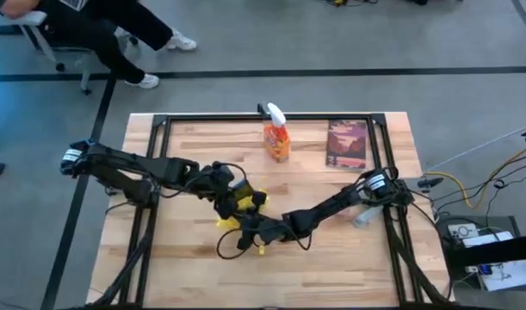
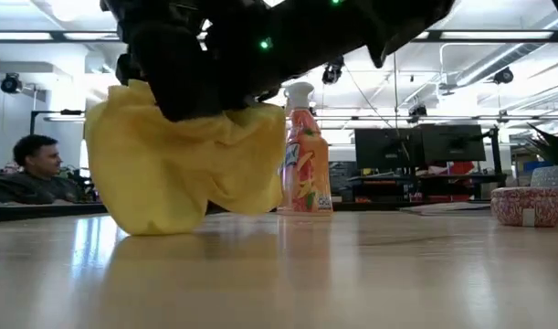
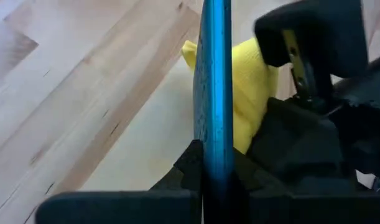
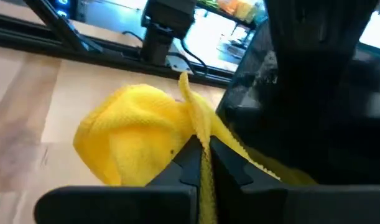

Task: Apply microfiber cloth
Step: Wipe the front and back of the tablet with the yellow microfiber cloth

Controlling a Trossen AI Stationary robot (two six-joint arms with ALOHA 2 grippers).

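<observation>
The yellow microfiber cloth (image 4: 134,134) is bunched near the table's middle (image 1: 245,201) and hangs under the dark grippers in the low view (image 2: 169,169). My right gripper (image 4: 202,158) comes in from the right (image 1: 250,234) and is shut on the cloth. My left gripper (image 3: 214,183) reaches in from the left (image 1: 231,191) and is shut on a thin blue-edged slab (image 3: 214,74), seen edge-on, which I take for the tablet. The cloth lies against the slab's far side (image 3: 249,93). My left gripper pinches the slab's thin edge (image 3: 214,155) between its two fingers, and the slab runs on ahead along the fingers, standing on edge. Whether it rests on the table I cannot tell. My right gripper pinches a gathered fold of the cloth (image 4: 201,140) between its two fingers. The rest of the cloth bulges ahead of the fingers and hangs slack, its lower end (image 2: 155,227) down at the tabletop.
An orange spray bottle (image 1: 277,139) with a white trigger stands at the far middle of the table (image 2: 306,155). A dark reddish book or card (image 1: 346,144) lies to its right. A round jar (image 2: 530,206) shows at the right. A person sits beyond the table's far left corner (image 1: 99,30).
</observation>
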